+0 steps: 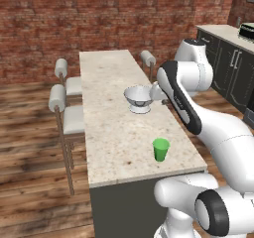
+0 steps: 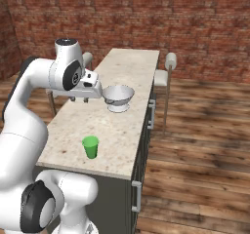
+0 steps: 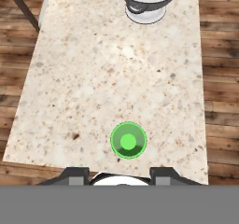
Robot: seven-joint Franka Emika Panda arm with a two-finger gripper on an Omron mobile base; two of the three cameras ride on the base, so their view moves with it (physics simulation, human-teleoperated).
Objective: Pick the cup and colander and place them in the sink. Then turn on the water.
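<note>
Green cup (image 1: 160, 149) stands upright near the counter's (image 1: 114, 133) front edge, untouched. The tool (image 3: 119, 174) hangs above the counter, fingertips (image 3: 77, 175) spread apart with nothing between them, looking down on the cup. Farther along, the white colander (image 2: 118, 97) sits upright mid-counter, well apart from the cup. Three stools (image 1: 67, 100) stand beside the counter.
</note>
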